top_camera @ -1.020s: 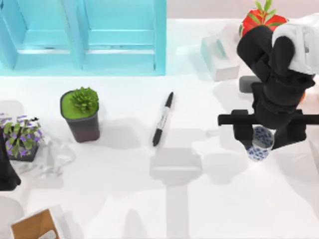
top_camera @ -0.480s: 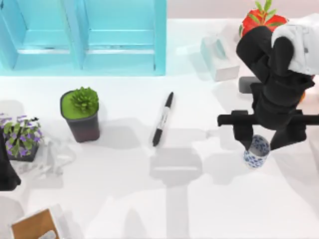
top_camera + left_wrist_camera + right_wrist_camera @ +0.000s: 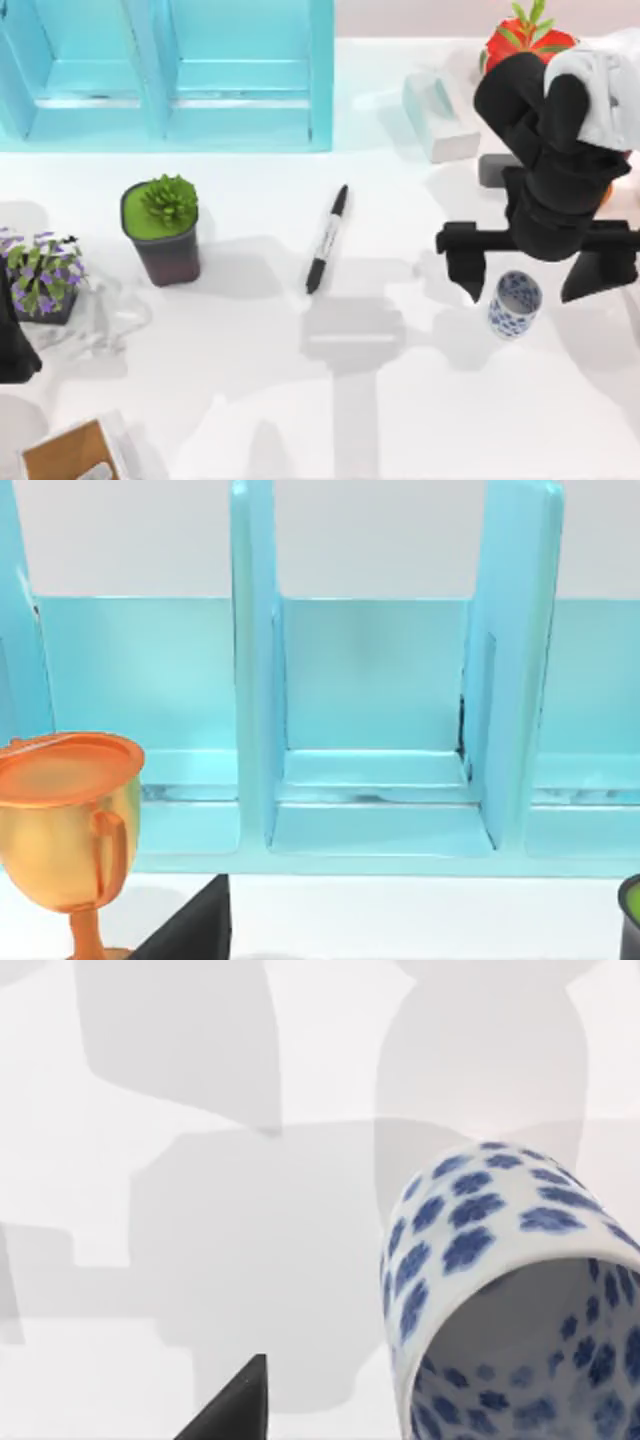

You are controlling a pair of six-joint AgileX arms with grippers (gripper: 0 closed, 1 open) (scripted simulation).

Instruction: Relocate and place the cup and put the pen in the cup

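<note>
The cup (image 3: 515, 304), white with blue flower patterning, stands upright on the table at the right. My right gripper (image 3: 527, 285) hovers over it, open, with one black finger on each side of the cup and clear of it. In the right wrist view the cup (image 3: 510, 1290) is close up, mouth toward the camera, with a dark fingertip (image 3: 235, 1405) beside it. The pen (image 3: 327, 238), a slim black marker with a pale label band, lies flat near the table's middle, left of the cup. My left arm (image 3: 14, 340) is parked at the left edge.
A blue shelf unit (image 3: 170, 70) runs along the back left. A dark pot with a green succulent (image 3: 163, 230) and a purple-flowered pot (image 3: 42, 277) stand left. A white box (image 3: 440, 115) and red plant (image 3: 527, 38) sit back right. A gold trophy (image 3: 70, 830) stands by the shelf.
My right gripper has opened and let go of the cup, which moved down a little and now stands free on the table. The pen and left arm have not moved.
</note>
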